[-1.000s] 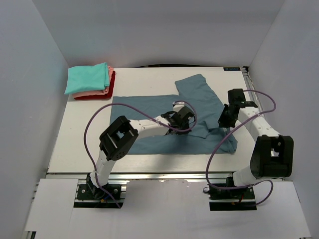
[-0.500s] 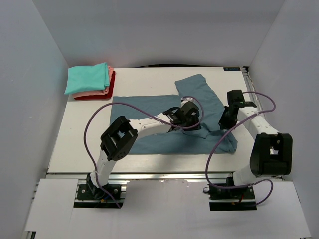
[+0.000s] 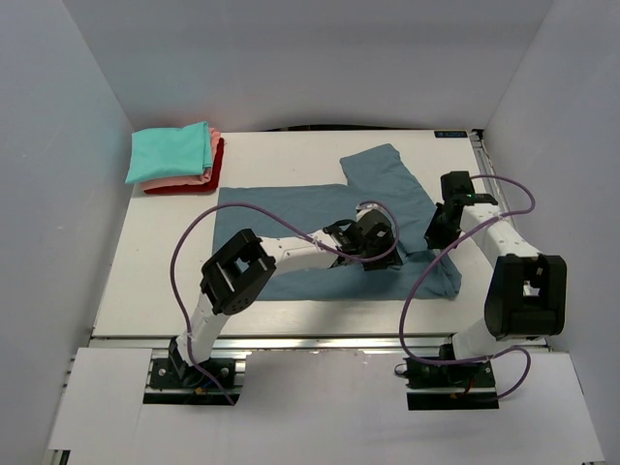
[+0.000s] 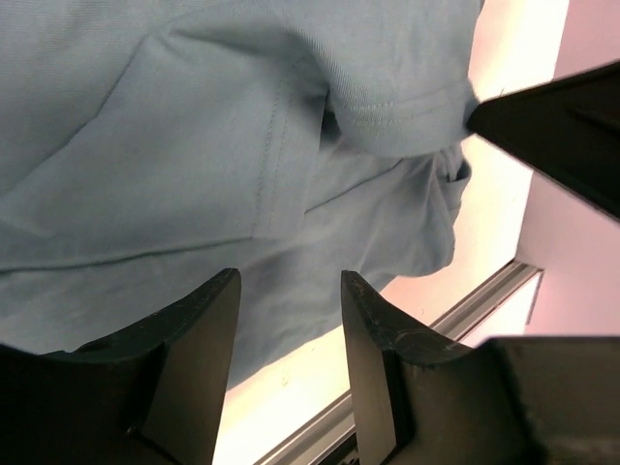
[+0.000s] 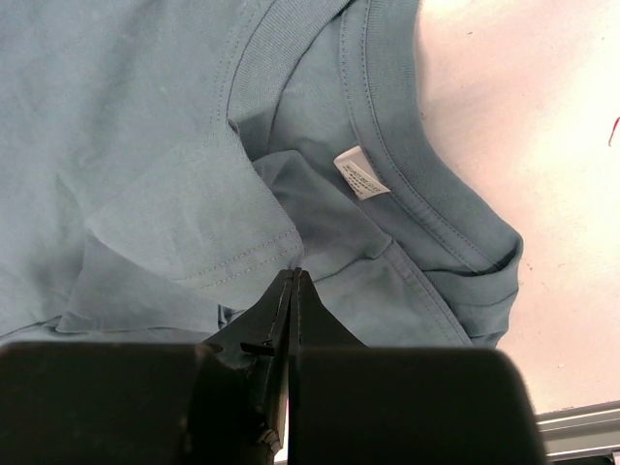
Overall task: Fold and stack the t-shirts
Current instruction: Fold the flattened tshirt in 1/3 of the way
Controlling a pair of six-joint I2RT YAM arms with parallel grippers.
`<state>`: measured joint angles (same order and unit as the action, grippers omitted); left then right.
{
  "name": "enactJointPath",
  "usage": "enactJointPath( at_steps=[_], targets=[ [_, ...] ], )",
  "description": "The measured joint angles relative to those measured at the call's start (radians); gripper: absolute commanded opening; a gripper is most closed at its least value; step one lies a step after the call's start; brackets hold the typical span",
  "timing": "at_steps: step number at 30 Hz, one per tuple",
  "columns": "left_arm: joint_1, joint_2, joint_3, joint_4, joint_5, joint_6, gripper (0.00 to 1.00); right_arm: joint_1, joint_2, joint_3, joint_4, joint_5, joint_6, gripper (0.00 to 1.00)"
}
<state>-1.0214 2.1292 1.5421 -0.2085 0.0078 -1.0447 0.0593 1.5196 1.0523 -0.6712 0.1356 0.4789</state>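
Noted left gripper (image 4: 289,291) jaws newly parted, having let go of slate-blue t-shirt (image 4: 194,145) lying just beneath; right gripper (image 5: 292,276) pressed together at sleeve hem (image 5: 242,257), hold unconfirmed; folding unfinished.

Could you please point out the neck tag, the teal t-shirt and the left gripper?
neck tag (image 5: 361,174): right wrist view, its middle.
teal t-shirt (image 3: 170,153): top view, upper face.
left gripper (image 4: 290,281): left wrist view, between fingertips.

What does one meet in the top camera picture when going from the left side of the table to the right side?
stack of folded shirts → left claw → right claw. The blue shirt spreads under both claws, so it has no clear place in the order.
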Motion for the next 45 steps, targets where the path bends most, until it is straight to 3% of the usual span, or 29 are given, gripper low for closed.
enactJointPath(
  at_steps=[14,32,35,40,45],
  targets=[
    [-0.002,0.075,-0.003,0.085,0.005,-0.088,0.53,0.0,0.009,0.0,0.001,-0.001,0.008,0.0],
    [-0.002,0.111,0.047,0.086,-0.048,-0.105,0.43,0.0,0.009,0.0,0.02,-0.008,0.008,0.0],
    [0.0,0.121,0.05,0.089,-0.049,-0.109,0.48,0.0,0.009,0.0,0.022,-0.008,0.008,0.0],
    [-0.001,0.12,0.05,0.091,-0.054,-0.124,0.48,0.0,0.009,0.0,0.023,-0.008,0.007,0.0],
    [-0.002,0.098,0.006,0.129,-0.081,-0.145,0.58,0.0,0.009,0.0,0.023,-0.008,0.007,0.0]
  ],
)
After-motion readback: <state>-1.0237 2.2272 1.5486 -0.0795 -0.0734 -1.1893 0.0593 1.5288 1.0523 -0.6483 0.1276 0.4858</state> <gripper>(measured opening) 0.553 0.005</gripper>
